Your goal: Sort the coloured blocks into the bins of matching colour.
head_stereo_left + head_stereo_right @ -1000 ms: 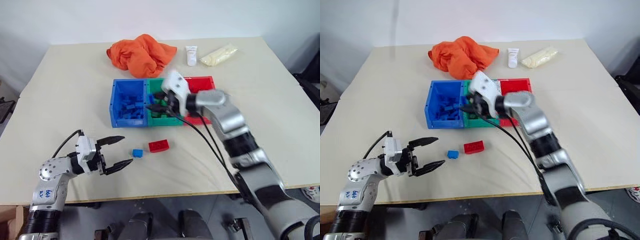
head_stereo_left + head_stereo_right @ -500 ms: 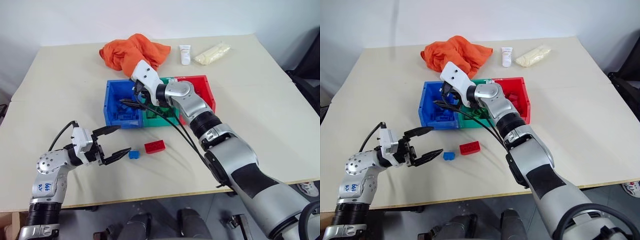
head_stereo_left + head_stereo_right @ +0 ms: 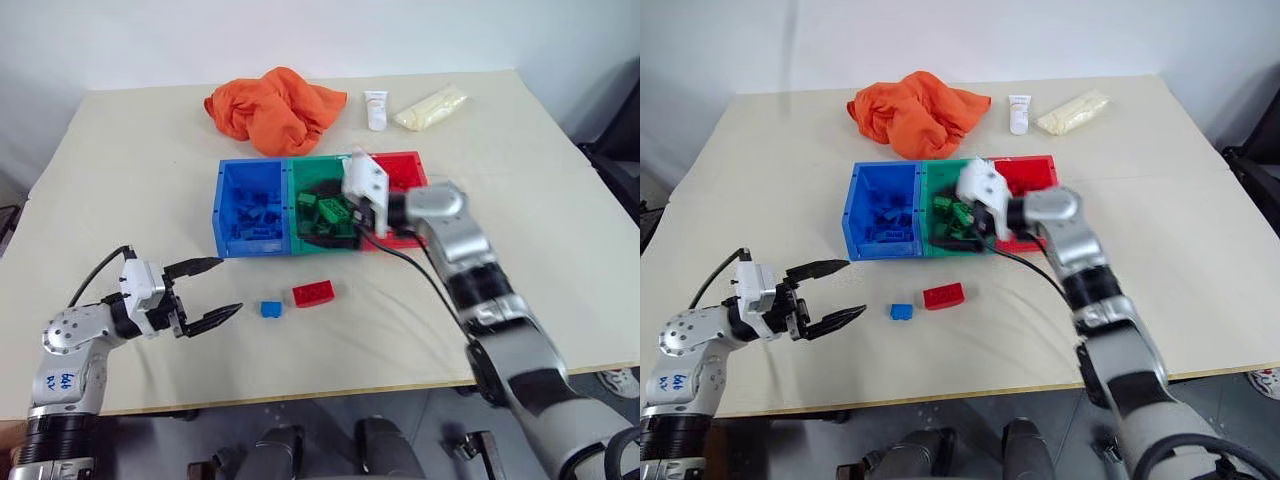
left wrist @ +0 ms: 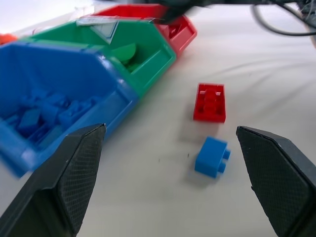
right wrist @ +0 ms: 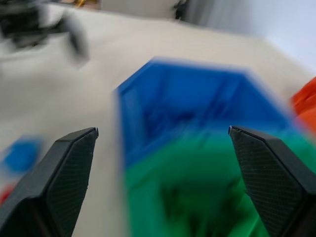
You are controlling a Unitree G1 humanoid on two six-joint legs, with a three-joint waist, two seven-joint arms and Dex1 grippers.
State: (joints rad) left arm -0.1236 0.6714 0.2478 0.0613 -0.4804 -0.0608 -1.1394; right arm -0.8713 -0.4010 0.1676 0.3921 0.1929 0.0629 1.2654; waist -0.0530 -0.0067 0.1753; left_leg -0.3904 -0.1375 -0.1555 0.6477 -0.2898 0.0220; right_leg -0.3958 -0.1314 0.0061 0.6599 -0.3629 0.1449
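Now, from the left eye view: the left gripper [image 3: 207, 290] sits at the lower left of the frame, its two black fingers spread wide with nothing between them. Just to its right on the table [image 3: 130, 190] lie a small blue block [image 3: 271, 308] and a longer red block [image 3: 313, 293], the blue one nearer the fingertips, neither touched. Above them, mid-frame, stand the joined bins: blue bin [image 3: 224, 215], green bin [image 3: 293, 195] and red bin [image 3: 410, 165]. The right gripper [image 3: 335, 222] hangs over the green bin, empty. At the top lie an orange cloth [image 3: 275, 108], a white tube [image 3: 377, 108] and a pale yellow bag [image 3: 430, 105].

Next, the right eye view shows the same layout, the right gripper's fingers reaching into the green bin above the green blocks [image 3: 952, 212].

Then the left wrist view: the open fingers frame the blue and red blocks at centre right, well apart from either finger; blue blocks [image 4: 44, 116] fill the blue bin at left.

Lastly, the right wrist view, blurred: its fingers stand wide apart over the green bin, the blue bin beyond.
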